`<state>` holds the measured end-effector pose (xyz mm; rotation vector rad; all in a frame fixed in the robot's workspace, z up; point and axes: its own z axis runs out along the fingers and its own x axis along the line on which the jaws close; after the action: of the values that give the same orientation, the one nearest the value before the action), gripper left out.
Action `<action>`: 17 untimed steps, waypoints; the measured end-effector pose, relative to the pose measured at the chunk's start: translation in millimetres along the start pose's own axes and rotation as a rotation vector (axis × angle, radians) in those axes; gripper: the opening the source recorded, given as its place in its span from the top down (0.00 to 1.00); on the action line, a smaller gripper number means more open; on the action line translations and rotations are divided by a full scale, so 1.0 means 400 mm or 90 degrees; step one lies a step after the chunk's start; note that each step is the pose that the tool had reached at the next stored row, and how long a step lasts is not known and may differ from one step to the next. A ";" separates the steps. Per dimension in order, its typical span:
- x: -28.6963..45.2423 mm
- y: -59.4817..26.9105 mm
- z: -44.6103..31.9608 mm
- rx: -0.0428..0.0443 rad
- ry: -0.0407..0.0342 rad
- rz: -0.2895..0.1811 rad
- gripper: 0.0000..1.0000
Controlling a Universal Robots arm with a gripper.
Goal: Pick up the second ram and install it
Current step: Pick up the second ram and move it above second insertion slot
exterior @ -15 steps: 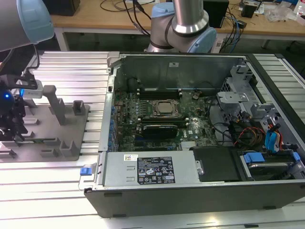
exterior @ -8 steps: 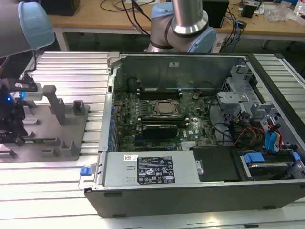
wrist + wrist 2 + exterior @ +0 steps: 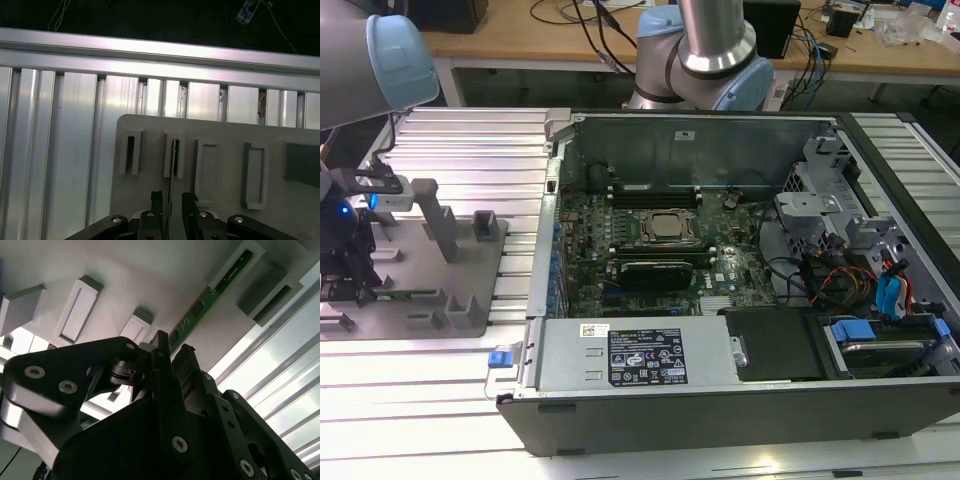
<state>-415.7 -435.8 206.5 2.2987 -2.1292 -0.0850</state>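
First wrist view showed the pincer (image 3: 172, 197) low over a grey plate (image 3: 220, 130). Its two black fingers (image 3: 157, 200) were only a narrow way apart. The second ram (image 3: 173, 155), a thin green stick seen on its edge, stood up in a grey slot block (image 3: 180, 155) on that plate. One end of it ran in between the fingers. A small gap showed on each side of the stick, so the pincer was not squeezing it.

In the second wrist view the second ram (image 3: 210, 296) pointed straight at the gap between the fingertips. More grey blocks (image 3: 79, 310) sat beside it on the plate.

In the exterior view the plate lay on a ribbed metal table (image 3: 420, 385) at the exterior view's left, with the pincer over it. At the exterior view's right, well apart from the stick, sat an open computer case (image 3: 720, 125). Inside it lay a green motherboard (image 3: 585, 215) with a silver chip (image 3: 665, 227) in the middle. A grey box (image 3: 560, 355) with a sticker was at the near side, and red wires (image 3: 835, 280) were at the right.
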 end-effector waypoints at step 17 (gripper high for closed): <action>0.003 -0.006 -0.005 -0.0003 0.0002 -0.001 0.81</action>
<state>-413.3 -436.8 208.3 2.2997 -2.1274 -0.0851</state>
